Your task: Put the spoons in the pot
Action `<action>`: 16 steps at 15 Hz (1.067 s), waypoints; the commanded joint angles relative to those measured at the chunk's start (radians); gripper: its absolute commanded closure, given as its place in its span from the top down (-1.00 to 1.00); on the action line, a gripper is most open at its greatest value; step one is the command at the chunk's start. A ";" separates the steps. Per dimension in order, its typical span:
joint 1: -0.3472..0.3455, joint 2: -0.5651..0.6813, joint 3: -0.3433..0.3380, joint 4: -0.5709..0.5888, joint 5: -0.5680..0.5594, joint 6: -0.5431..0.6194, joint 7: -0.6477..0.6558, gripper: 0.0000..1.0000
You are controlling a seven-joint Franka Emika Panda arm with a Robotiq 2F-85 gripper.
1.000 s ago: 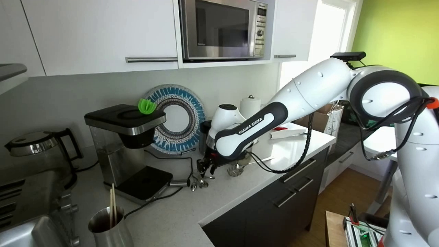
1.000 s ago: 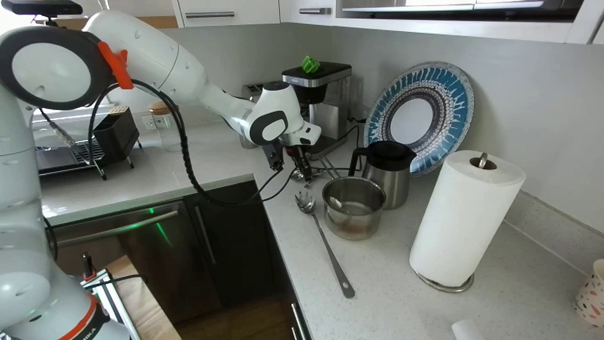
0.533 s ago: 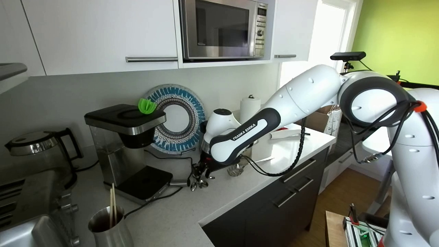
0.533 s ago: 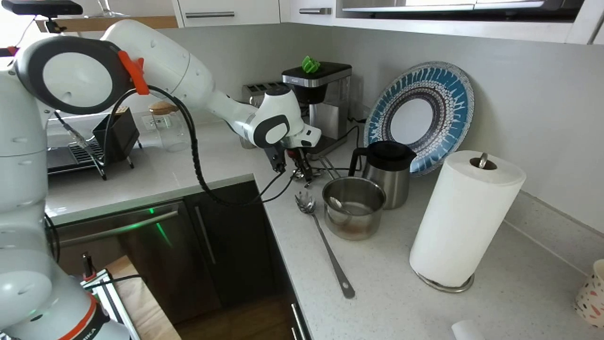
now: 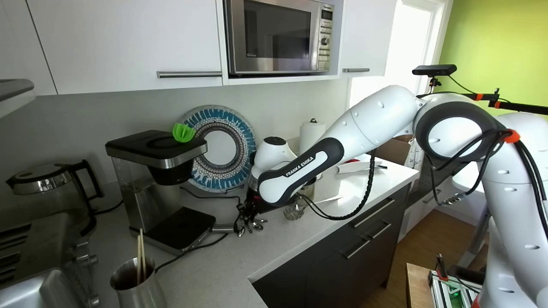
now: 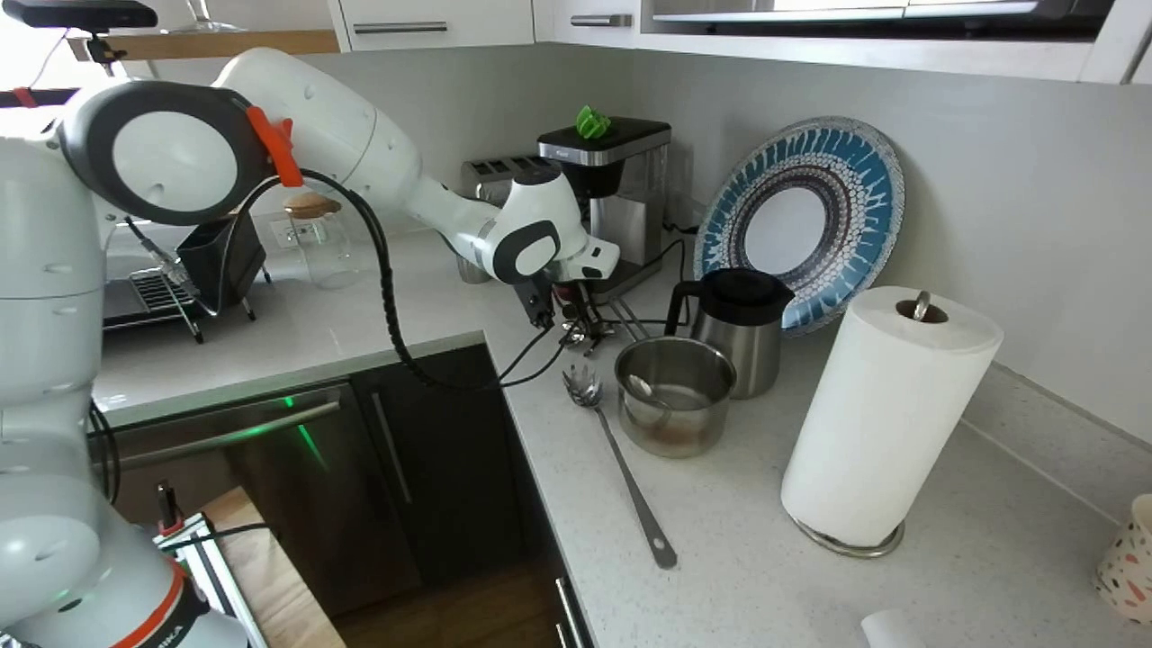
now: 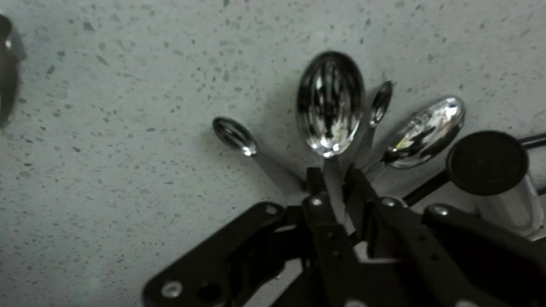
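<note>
Several joined-looking shiny metal spoons lie fanned on the counter. In the wrist view, a large spoon [image 7: 330,102] is in the middle, a small spoon [image 7: 234,135] to its left, and another small spoon [image 7: 381,102] and a medium spoon [image 7: 426,132] to its right. My gripper [image 7: 332,181] is low at the handles, its fingertips close together with the large spoon's handle between them. The gripper also shows in both exterior views [image 5: 247,218] [image 6: 585,335]. The steel pot [image 6: 675,427] stands beyond, with a metal utensil inside. A long slotted spoon [image 6: 630,477] lies beside the pot.
A coffee maker [image 5: 158,149] with a cable stands beside the gripper. A steel carafe [image 6: 742,333] is behind the pot, near a leaning patterned plate [image 6: 801,225]. A paper towel roll [image 6: 886,414] stands further along. The counter's front edge [image 6: 540,504] is near the long spoon.
The gripper has moved a little down and towards the coffee maker, in among the spoons. The spoons have shifted slightly. The arm's elbow is lower.
</note>
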 commanded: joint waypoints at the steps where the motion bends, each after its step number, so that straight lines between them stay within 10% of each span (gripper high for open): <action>1: 0.018 0.025 -0.020 0.023 -0.018 0.013 0.012 -1.00; 16: 0.078 -0.237 0.006 -0.183 -0.059 0.227 -0.049 -0.93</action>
